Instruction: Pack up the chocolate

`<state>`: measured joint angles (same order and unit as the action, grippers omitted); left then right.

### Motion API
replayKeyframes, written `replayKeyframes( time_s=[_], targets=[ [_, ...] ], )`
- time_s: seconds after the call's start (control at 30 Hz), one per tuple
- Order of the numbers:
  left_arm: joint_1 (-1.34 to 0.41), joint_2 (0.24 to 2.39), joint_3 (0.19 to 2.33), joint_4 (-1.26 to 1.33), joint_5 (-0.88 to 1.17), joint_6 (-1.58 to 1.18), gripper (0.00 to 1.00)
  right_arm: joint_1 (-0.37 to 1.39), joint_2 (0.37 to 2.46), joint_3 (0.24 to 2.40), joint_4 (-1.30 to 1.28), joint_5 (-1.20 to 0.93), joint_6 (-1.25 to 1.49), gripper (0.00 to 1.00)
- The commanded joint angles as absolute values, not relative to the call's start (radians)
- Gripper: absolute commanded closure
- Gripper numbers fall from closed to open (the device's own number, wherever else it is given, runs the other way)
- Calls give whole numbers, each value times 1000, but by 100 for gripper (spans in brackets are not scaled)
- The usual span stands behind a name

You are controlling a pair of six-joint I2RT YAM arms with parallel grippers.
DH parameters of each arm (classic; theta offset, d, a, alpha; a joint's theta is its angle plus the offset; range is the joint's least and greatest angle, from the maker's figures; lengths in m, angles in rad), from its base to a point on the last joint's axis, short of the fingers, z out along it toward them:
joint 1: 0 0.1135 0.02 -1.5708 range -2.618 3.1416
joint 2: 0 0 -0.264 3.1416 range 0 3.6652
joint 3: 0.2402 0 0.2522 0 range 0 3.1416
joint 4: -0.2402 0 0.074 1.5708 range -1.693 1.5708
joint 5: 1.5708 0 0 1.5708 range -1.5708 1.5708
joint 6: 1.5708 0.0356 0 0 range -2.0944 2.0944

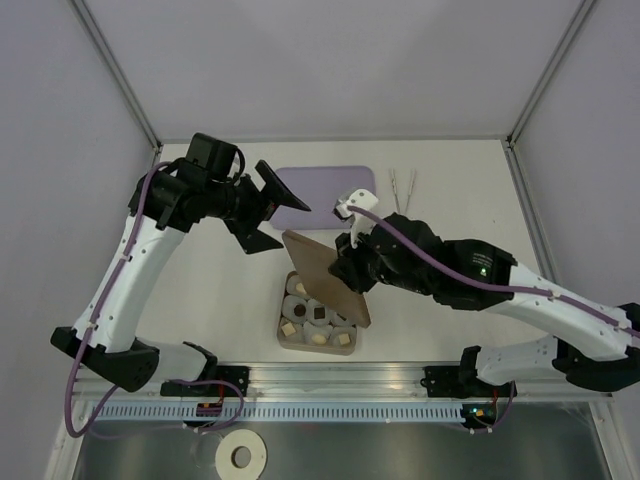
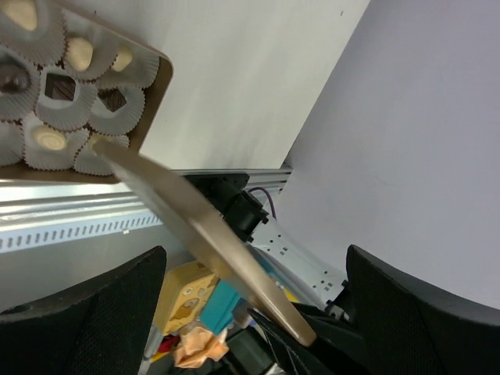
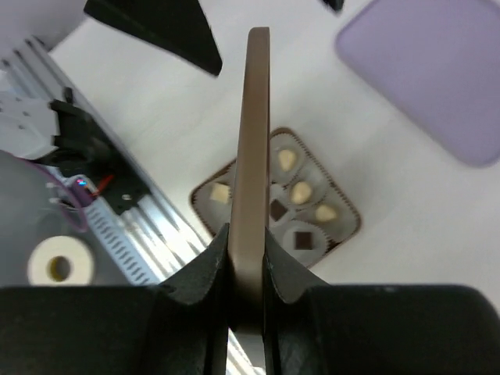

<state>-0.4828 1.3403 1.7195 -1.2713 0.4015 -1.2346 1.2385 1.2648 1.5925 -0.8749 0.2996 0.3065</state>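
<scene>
While the right gripper (image 1: 346, 267) clamps one edge of the flat brown lid (image 1: 312, 262), the square hangs tilted over the box (image 1: 281, 340) and hides its far right corner in the top view. The right wrist view shows the lid edge-on, pinched between the two black fingers (image 3: 201, 291), with the box lower in the frame. Whether the lid touches the box cannot be told.

The chocolate (image 1: 319, 313) sits in the box, each small piece in its own white paper cup (image 2: 48, 144). Some pieces are pale cream and some dark brown. The box lies on the white table (image 1: 450, 190), near its front edge and between the two arm bases.

The left gripper (image 1: 287, 224) hovers just left of the lid with its jaws spread wide and nothing between them. From its wrist camera, the lid slants across the frame between the fingers (image 2: 94, 312).

A lilac mat (image 1: 325, 188) lies at the far side of the table, with two thin metal tools (image 1: 403, 188) just to its right. A roll of tape (image 1: 241, 456) rests below the front rail.
</scene>
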Motion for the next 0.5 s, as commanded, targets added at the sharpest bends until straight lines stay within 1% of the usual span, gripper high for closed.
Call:
replayKeyframes(
  time_s=[0.0,0.07,0.1,0.13,0.2,0.3,0.33,0.43,0.47],
  targets=[
    [-460,1344,1798,-1539,486,-1077,0,1168,1161,1424,-708,20,610,90],
    [-442,1338,1816,-1540,428,-1020,0,1100,1091,1326,-562,-70,754,91],
    [-436,1319,1821,-1540,404,-981,0,1074,1072,1233,-507,-165,794,90],
    [-431,1309,1824,-1539,373,-959,0,1051,1056,1192,-420,-193,833,91],
    [-422,1278,1816,-1533,319,-896,0,993,1037,1105,-347,-262,882,90],
    [-420,1244,1757,-1513,311,-839,0,939,1055,1016,-275,-348,931,90],
    [-420,1230,1705,-1505,311,-836,0,924,1074,991,-202,-421,952,91],
    [-420,1178,1591,-1456,304,-839,0,861,1091,901,-25,-472,1023,92],
    [-422,1164,1565,-1442,302,-842,0,844,1098,893,-11,-489,1016,91]
  ],
)
